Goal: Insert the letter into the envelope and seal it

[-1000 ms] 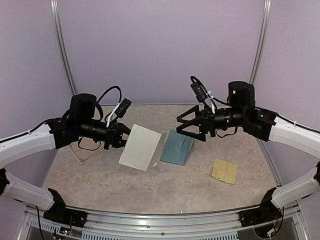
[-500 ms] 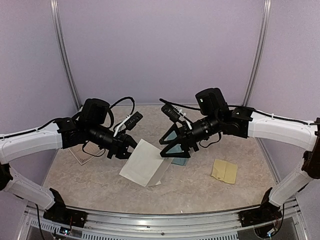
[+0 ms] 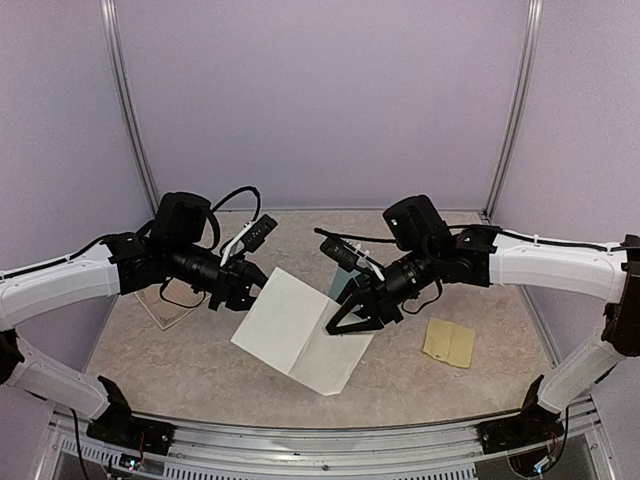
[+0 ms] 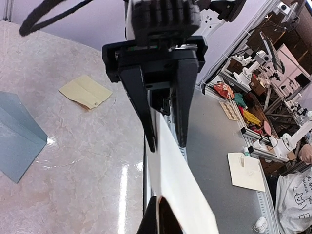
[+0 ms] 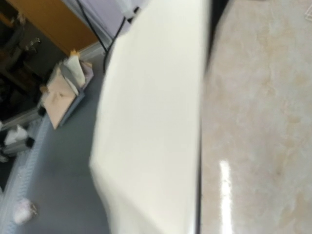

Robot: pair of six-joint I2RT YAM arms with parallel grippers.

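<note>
The left gripper [image 3: 243, 290], over the counter's left half, pinches the letter [image 3: 295, 335] by its upper left edge. The sheet hangs tilted above the middle of the counter, its low corner toward the near edge. The right gripper [image 4: 166, 141] stands at the sheet's right edge with its jaws spread, one on each side of the paper. The left wrist view shows a gap there, so it does not seem to grip yet. The right wrist view is blurred and filled with white paper. The envelope [image 4: 19, 141] rests on the counter just behind the right gripper, a little toward the far edge, mostly hidden from above; whether its mouth stands open cannot be told. A yellow sticker sheet [image 3: 449, 342] lies near the right edge.

The step in hand looks like taking a second hold on the letter. It would go best if the right jaws close squarely with the paper well between them, while the left keeps its pinch. The arms should not pull against each other, since the thin sheet would crease or slip
</note>
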